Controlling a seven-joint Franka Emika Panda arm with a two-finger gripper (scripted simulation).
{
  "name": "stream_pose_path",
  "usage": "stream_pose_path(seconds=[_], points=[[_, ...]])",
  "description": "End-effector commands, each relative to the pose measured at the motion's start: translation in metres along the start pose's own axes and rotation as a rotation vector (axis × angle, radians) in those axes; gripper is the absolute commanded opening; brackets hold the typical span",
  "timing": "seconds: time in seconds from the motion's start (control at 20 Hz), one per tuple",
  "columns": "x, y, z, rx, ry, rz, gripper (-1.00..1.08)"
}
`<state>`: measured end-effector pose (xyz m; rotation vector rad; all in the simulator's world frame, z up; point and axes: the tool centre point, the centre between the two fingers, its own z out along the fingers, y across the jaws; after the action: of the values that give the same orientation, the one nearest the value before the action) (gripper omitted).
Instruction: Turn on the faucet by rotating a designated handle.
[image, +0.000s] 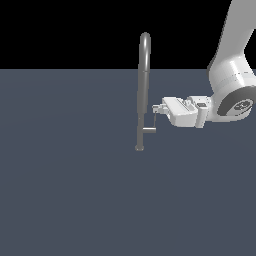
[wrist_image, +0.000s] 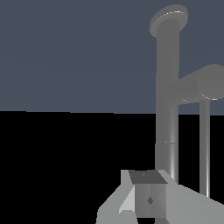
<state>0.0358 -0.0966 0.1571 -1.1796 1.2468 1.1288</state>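
Exterior view, item one: the faucet (image: 143, 90), a tall slim grey tube with an arched top, standing on a small round base on the dark floor (image: 65, 190), just ahead of my jaws. Item two: the handle (image: 151, 126), a thin L-shaped lever, short stub off the lower stem with a slender bar rising to meet my gripper (image: 155, 108); the bar's upper end sits right at my fingertips, whether between them or just touching I cannot tell. Jaw state: cannot tell, released or clenched, since neither view shows the gap clearly. Handling, as I judge it: rigid metal, smooth and likely slippery, light to swing about the stem, not fragile. Best hold: the slender bar near its free end, far from the stub, for leverage. Wrist view confirms stem (wrist_image: 167, 109) and bar (wrist_image: 204, 144) close ahead
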Motion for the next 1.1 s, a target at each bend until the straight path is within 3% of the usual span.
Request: stream_pose_path(seconds=[0.0, 0.4, 1.05], points=[[0.006, 0.000, 0.001, 0.018, -0.015, 0.016, -1.00], [0.009, 0.001, 0.002, 0.026, -0.022, 0.023, -1.00], [0.000, 0.026, 0.003, 0.029, -0.020, 0.023, -1.00]])
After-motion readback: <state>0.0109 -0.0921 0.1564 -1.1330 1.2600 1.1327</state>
